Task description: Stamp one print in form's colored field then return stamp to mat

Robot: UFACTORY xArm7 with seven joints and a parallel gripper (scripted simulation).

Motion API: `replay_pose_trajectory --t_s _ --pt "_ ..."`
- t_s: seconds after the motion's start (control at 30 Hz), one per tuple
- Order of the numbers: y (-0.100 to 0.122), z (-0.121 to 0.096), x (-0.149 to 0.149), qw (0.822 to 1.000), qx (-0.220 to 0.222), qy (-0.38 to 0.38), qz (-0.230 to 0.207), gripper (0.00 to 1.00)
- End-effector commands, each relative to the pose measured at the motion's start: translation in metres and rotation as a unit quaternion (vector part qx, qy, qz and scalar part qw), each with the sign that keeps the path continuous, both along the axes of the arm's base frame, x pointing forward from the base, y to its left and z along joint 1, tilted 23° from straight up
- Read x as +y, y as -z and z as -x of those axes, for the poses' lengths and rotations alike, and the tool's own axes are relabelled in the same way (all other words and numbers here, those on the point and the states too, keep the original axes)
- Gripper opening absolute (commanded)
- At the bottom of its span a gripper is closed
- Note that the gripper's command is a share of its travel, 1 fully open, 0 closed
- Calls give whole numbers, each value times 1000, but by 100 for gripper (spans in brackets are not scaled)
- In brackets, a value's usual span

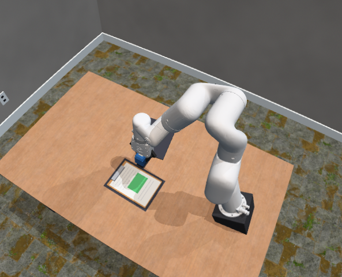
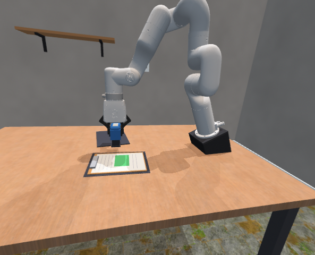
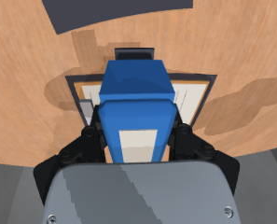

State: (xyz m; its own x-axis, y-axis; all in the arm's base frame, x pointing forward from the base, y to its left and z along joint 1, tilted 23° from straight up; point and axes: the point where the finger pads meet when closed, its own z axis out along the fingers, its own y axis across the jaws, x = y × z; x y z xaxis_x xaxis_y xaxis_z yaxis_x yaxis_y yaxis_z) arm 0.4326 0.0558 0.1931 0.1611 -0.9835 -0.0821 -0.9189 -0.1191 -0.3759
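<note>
My gripper is shut on the blue stamp and holds it in the air, between the dark mat and the form. The stamp also shows in the top view and in the wrist view, upright with a pale label on top. Its black foot hangs clear of the table, near the form's far edge. The form sits on a clipboard with a green field in its middle; the green field shows no dark mark. In the wrist view the clipboard's edge lies under the stamp.
The arm's black base stands at the table's right back. A metal clip sits on the clipboard's left end. A wall shelf hangs behind the table.
</note>
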Motion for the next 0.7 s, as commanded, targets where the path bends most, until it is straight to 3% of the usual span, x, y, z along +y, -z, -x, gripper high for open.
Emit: replay_pose_trajectory --t_s 0.0,0.5,0.67 --pt "-2 29 61 1000 -10 11 17 29" --pt "-3 66 143 1000 -10 12 17 29" --pt "-3 69 150 1000 -10 12 17 29"
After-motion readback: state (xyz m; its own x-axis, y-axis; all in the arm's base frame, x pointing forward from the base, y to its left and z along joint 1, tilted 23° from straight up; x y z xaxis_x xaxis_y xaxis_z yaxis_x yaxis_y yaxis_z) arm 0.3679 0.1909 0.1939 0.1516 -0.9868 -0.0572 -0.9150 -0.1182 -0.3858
